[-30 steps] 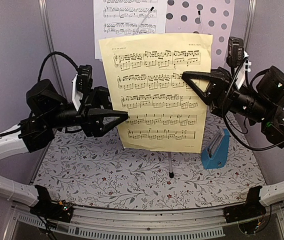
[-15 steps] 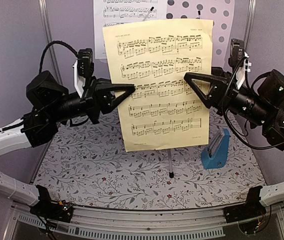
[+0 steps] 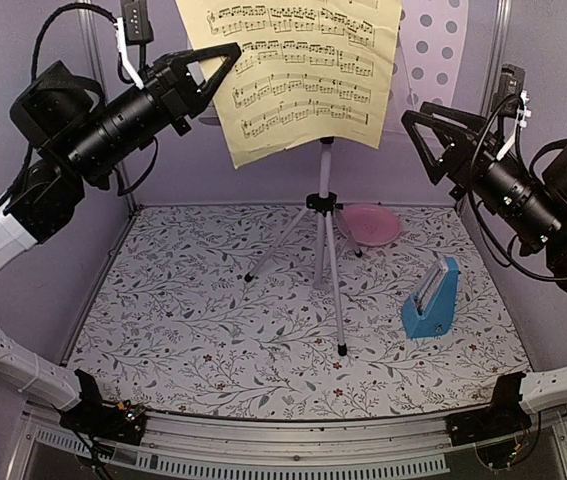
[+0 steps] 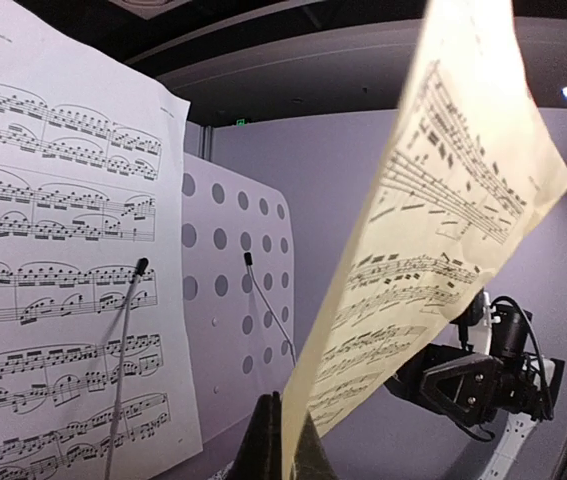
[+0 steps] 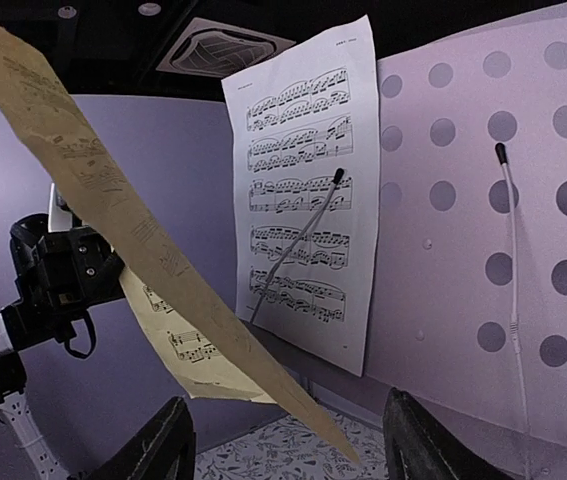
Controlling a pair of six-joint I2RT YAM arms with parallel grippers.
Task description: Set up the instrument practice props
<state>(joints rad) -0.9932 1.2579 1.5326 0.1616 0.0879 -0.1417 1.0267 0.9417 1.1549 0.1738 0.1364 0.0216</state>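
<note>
The silver tripod music stand [image 3: 323,230] is up on the tabletop [image 3: 193,330], below and between the two claws; judging from that, the first step is done; the white sheet [image 5: 308,190] already rests against the left half of the perforated desk [image 3: 433,50], ahead of the right claw [image 5: 288,440], with a thin wire arm [image 5: 298,245] lying across it; the half of the desk straight in front of that claw is bare, and its own wire arm [image 5: 508,250] pins nothing; the yellow sheet [image 3: 293,70] is not yet placed; it hangs in the air, pinched at its lower left edge by the left claw [image 3: 231,52], whose fingers [image 4: 275,440] are pressed together on the paper; the page slants up and away from that claw, in front of the desk and apart from it, as the wrist views show; the right claw stands spread and holds nothing, to the right of the yellow sheet and clear of it; the small blue metronome [image 3: 431,300] stands upright on the tabletop well below the right claw, near the stand's feet; a pink plate [image 3: 371,222] lies behind it; what looks left is to lay the yellow page on the bare half of the desk and secure it there.
</note>
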